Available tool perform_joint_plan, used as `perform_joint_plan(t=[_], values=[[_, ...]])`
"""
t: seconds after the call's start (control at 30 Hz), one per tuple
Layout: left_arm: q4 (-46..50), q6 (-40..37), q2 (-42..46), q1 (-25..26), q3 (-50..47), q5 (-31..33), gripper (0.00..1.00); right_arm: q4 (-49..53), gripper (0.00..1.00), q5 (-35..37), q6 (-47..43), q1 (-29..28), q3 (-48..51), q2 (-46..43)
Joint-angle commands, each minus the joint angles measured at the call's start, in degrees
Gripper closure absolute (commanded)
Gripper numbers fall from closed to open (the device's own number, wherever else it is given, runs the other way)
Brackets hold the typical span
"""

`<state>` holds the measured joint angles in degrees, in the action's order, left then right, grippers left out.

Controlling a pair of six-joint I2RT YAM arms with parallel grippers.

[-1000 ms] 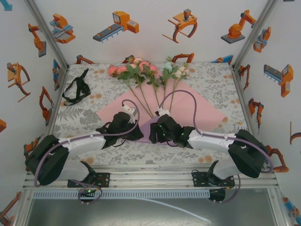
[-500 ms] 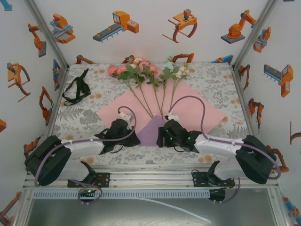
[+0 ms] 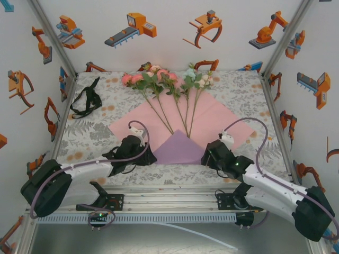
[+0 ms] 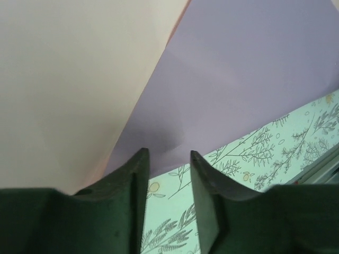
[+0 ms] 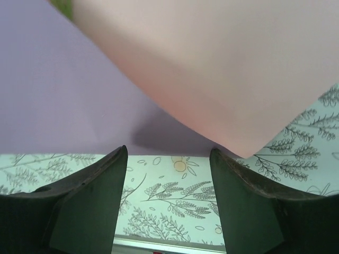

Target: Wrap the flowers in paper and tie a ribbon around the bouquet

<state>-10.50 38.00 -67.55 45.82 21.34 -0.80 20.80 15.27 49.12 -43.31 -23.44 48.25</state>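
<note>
Far left, I see the black ribbon (image 3: 86, 100) heaped on the table (image 3: 98, 132). My left gripper (image 4: 167, 159) is parted and empty at the folded lilac corner of the paper (image 3: 212, 114), possibly touching its edge. The flowers (image 3: 167, 79) lie fanned across the pink sheet, centre. My right gripper (image 5: 168, 159) gapes, holding nothing, just short of the sheet.

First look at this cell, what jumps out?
The flowers fan across the pink paper at centre, its near corner folded back into a lilac flap. The left end effector and right end effector flank that flap, jaws open; the black ribbon lies far left.
</note>
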Motion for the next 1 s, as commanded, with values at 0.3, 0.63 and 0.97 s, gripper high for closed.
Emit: perform_joint_plan(t=[0.3,0.63,0.97], values=[[29.0,8.0,5.4,-18.9,13.0,14.3,0.47,-14.6,0.36,-5.5,-23.4,-7.1,-20.5,23.2],[17.5,9.0,-6.9,-34.8,13.0,8.6,0.27,-17.1,0.34,3.0,-35.0,-6.8,-26.6,41.1],[-2.4,16.5,-21.0,-34.6,10.2,-9.1,0.34,-19.7,0.57,-0.1,-35.3,-6.3,-24.6,47.7]])
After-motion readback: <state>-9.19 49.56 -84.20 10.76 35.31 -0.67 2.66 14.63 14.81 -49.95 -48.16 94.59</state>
